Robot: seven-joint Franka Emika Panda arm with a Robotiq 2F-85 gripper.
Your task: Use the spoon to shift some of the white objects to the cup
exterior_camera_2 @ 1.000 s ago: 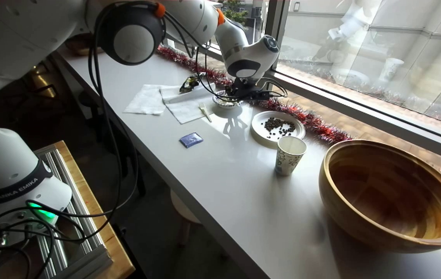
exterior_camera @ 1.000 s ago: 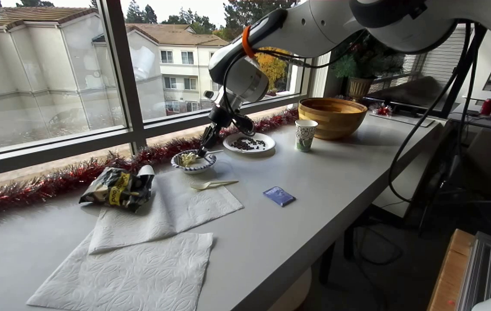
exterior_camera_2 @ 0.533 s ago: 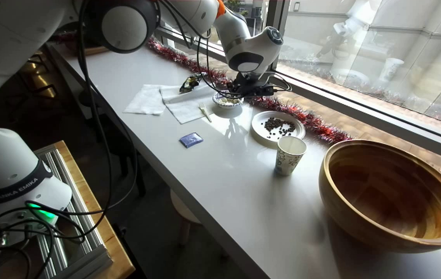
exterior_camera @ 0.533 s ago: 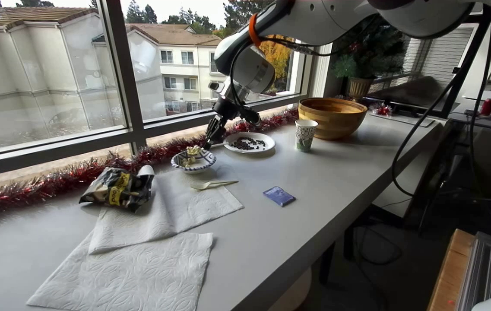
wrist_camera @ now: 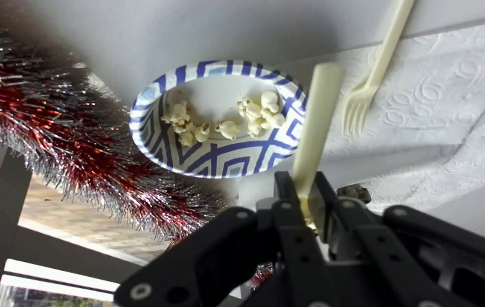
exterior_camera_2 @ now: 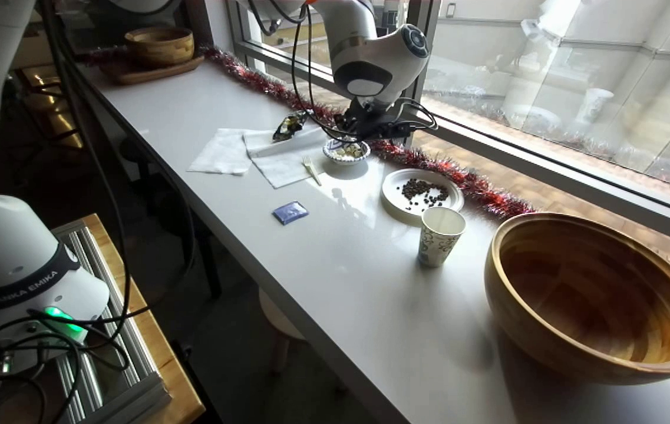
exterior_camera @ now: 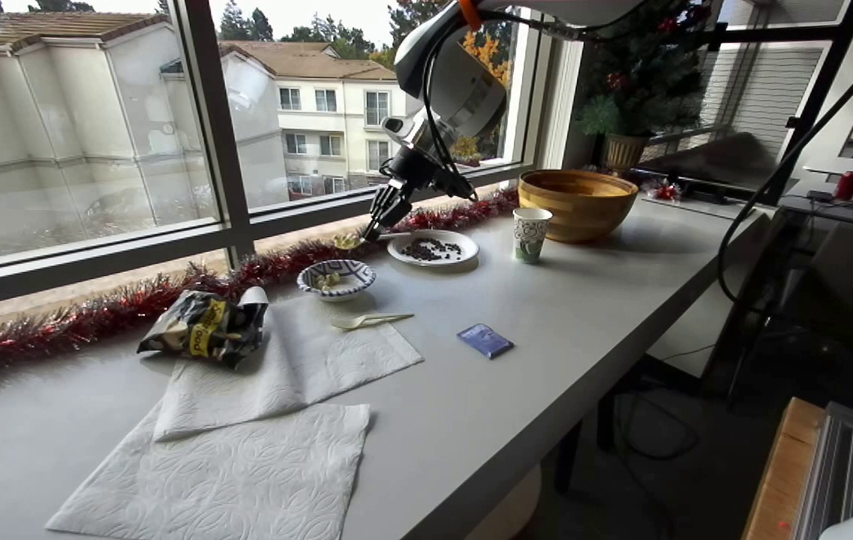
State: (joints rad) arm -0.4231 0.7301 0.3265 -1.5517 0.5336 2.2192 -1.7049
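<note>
The white objects are pieces of popcorn (wrist_camera: 227, 129), several of them lying in a blue-and-white patterned bowl (wrist_camera: 237, 167), also seen in an exterior view (exterior_camera: 337, 291). My gripper (wrist_camera: 303, 183) is shut on the handle of the pale spoon (wrist_camera: 321, 115). In an exterior view the gripper (exterior_camera: 368, 235) is above and behind the bowl, with a small heap of popcorn (exterior_camera: 347, 241) on the spoon's front end. The spoon's bowl end is hidden in the wrist view. The patterned paper cup (exterior_camera: 530, 237) stands upright, apart from the gripper; it also shows in an exterior view (exterior_camera_2: 439, 242).
A white plate (exterior_camera: 467, 253) of dark beans lies between bowl and cup. A large wooden bowl (exterior_camera_2: 538, 335) stands beside the cup. A fork (exterior_camera: 367, 321) lies on paper towels (exterior_camera: 208, 465). A blue packet (exterior_camera: 485, 340), snack bag (exterior_camera: 205, 326) and tinsel (exterior_camera: 163, 300) are nearby.
My gripper has risen from the popcorn bowl, lifting the spoon with popcorn on it. It has also shifted slightly towards the plate side. Some popcorn stays in the bowl.
</note>
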